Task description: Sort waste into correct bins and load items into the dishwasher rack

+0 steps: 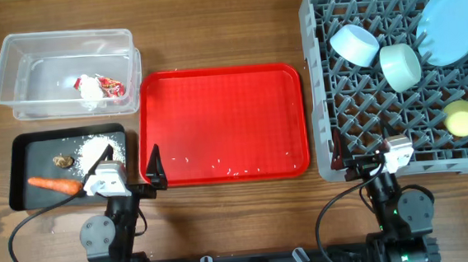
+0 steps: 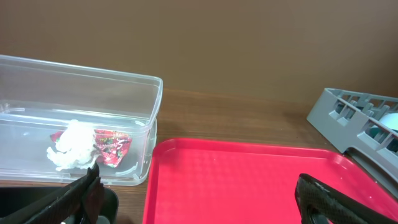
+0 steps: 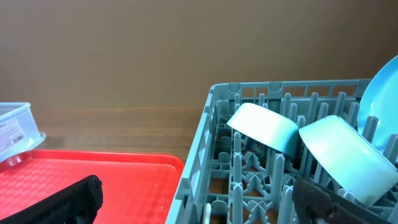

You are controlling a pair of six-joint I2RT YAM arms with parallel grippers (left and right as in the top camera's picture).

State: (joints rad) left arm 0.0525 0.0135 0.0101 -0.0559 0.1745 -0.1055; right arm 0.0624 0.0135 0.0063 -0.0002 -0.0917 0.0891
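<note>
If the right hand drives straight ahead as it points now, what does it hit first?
Probably the wall of the grey rack, dead ahead of the open right hand; the pale bowl sits beyond. Depth is unclear.

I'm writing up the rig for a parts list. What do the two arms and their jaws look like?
The left arm and right arm are both black, with round joint housings and a pale grey-white camera block at the wrist. A thin black cable loops out from each. The jaws are black, tapered and matt.
</note>
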